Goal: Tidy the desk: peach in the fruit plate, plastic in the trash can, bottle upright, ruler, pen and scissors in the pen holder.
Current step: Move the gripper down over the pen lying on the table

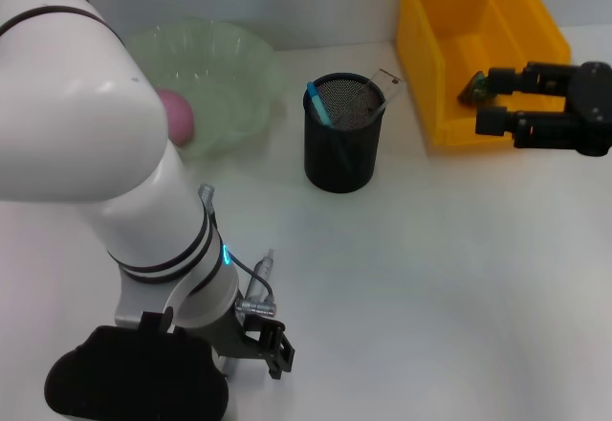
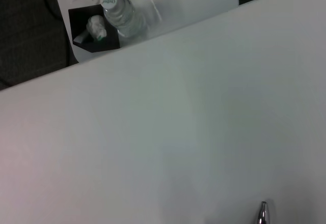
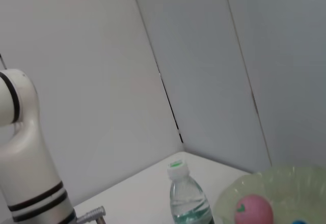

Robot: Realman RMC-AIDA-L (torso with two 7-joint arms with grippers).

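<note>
The right end effector hovers open and empty beside the yellow trash can. The water bottle stands upright near the fruit plate; probably light, smooth and slippery, best gripped mid-body.

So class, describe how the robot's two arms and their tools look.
The left arm is glossy white with black bands, a small blue light and grey cables. Its tool sits on a black bracket. The right tool is black and blocky, with two thick fingers.
</note>
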